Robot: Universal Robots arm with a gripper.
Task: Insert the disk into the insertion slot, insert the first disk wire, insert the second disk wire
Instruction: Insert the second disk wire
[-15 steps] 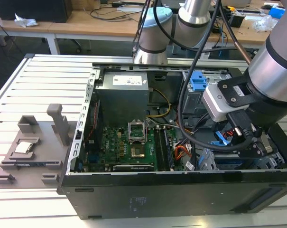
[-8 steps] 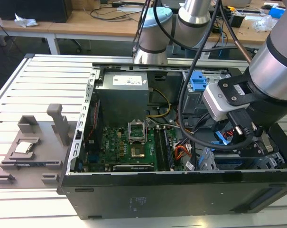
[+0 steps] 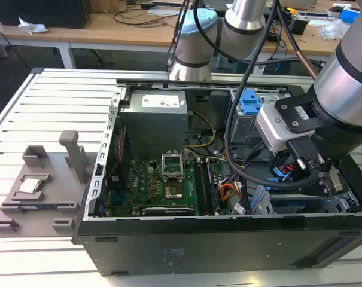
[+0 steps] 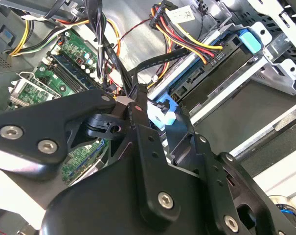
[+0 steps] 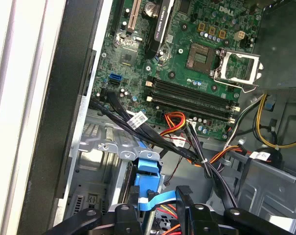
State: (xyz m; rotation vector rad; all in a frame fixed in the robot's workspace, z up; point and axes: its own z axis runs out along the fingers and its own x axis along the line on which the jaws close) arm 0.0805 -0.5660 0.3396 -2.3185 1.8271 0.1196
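Exterior view, left to right.

- Left: a grey fixture tray [image 3: 34,191] lies on the slatted counter [image 3: 25,107], well apart from the work.
- Middle: the open computer case [image 3: 169,251], with the green motherboard [image 3: 163,185] on its floor and the power supply [image 3: 154,119] at the far side.
- Right: the arm [image 3: 348,78] reaches down into the near right corner of the case, over the insertion slot [image 3: 324,206].

Second wrist view.

- The disk [image 4: 221,68] sits inside the insertion slot [image 4: 280,63]. Its blue carrier tab [image 4: 248,39] shows at one end.
- A bundle of red, yellow and black leads [image 4: 187,36] ends at a black connector against the disk's rear edge. I cannot tell whether it is fully seated.
- The pincer [image 4: 157,113] appears part open around a small pale-blue plug [image 4: 166,116], just beside the disk's rear edge.
- In the first wrist view a flat blue disk wire [image 5: 160,200] runs in at the fingers, so the plug is probably its end. Which of the two wires it is, I cannot say.

Handling, judged.

- The disk wire is light and limp, so it gives no support to its own end.
- The plug is small, stiff plastic, and its contacts are likely fragile under skewed force. Grip it on the flat faces of the plug body, never on the cable.
- The disk is dense and rigid. It is best held by the carrier edges, away from the label.
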